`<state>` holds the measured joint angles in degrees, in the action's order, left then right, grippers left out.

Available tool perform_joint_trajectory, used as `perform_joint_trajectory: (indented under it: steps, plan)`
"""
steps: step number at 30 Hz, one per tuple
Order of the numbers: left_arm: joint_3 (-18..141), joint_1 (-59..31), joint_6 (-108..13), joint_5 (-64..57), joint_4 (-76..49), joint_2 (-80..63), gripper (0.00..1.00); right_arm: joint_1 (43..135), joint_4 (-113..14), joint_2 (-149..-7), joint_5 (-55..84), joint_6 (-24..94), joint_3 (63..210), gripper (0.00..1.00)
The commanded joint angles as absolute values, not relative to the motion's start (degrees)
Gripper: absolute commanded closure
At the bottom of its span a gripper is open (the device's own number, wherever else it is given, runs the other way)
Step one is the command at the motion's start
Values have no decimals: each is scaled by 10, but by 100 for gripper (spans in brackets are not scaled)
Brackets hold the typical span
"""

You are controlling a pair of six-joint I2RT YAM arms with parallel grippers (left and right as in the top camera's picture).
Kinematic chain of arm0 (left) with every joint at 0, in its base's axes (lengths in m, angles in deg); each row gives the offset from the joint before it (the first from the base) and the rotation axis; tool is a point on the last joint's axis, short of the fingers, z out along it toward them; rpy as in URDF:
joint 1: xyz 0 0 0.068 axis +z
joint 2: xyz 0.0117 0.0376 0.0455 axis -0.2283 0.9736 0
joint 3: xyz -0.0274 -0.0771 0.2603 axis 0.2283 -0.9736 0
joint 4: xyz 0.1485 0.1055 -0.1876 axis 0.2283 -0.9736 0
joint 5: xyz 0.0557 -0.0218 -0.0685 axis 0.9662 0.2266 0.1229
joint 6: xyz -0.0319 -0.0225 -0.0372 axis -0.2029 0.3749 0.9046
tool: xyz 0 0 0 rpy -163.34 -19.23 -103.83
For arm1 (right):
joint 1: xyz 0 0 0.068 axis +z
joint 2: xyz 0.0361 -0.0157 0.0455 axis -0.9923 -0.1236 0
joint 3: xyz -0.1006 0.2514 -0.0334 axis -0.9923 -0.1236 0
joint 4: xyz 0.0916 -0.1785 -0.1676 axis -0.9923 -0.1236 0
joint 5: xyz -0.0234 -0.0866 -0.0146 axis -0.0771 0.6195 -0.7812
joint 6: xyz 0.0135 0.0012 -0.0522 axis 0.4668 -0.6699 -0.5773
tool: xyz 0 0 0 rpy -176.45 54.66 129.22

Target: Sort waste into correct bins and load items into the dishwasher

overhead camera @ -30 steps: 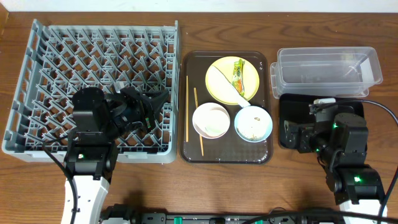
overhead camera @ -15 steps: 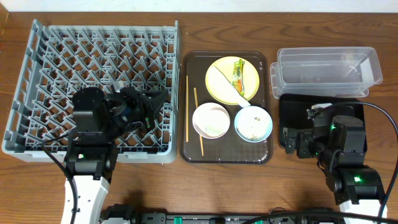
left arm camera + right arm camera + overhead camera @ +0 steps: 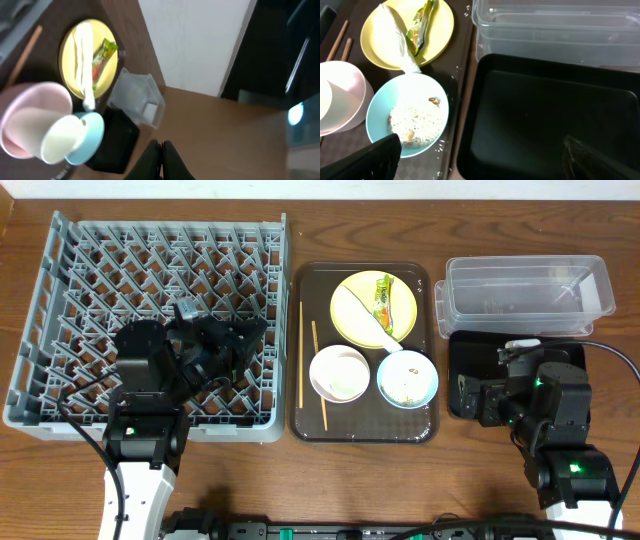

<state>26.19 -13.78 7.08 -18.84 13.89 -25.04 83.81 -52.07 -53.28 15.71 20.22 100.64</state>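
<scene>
**Now: left fingers shut over the rack, right fingers wide above the black tray**

Over the grey dish rack (image 3: 60, 300), near its right side, the left fingers (image 3: 150, 162) are pressed together with nothing between them. The right fingers (image 3: 372, 159) stand spread wide and empty above the glossy black tray (image 3: 530, 115), which lies on the desk (image 3: 400, 480) at the right. The clear tub (image 3: 525, 285) sits just behind that tray, and no waste shows in either one.

Between the rack and the bins lies the dark brown serving tray (image 3: 365, 437), which carries all of the dishes. The yellow plate (image 3: 350, 320) is at its far end. On the plate, the green-and-yellow wrapper (image 3: 382, 298) lies beside the white paper strip (image 3: 365, 320), whose near end reaches the rim of the light blue bowl (image 3: 407, 378). That bowl holds the rice scraps (image 3: 415, 120), and a few grains are scattered on the tray around it. The pale pink bowl (image 3: 338, 372) sits just to its left with the small white cup (image 3: 57, 140) inside it. The two chopsticks (image 3: 301, 355) lie lengthwise along the tray's left side, slightly apart from each other.
</scene>
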Motion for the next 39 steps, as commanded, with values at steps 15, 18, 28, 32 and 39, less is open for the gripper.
perform_joint_trajectory:
  steps: [15,18,28,32,39]
  plan:
    - [275,-136,-42,-181,174,-250,93,833,-486,-533,147,211,1019,1]
    - [275,-136,-67,-180,174,-250,93,833,-475,-533,148,211,1019,1]
    - [275,-136,-11,-171,174,-250,93,833,-474,-533,144,213,1019,1]
    - [275,-136,-2,-171,174,-250,93,833,-474,-533,144,213,1019,1]
    - [275,-136,-76,-170,175,-250,93,833,-474,-533,144,213,1019,1]
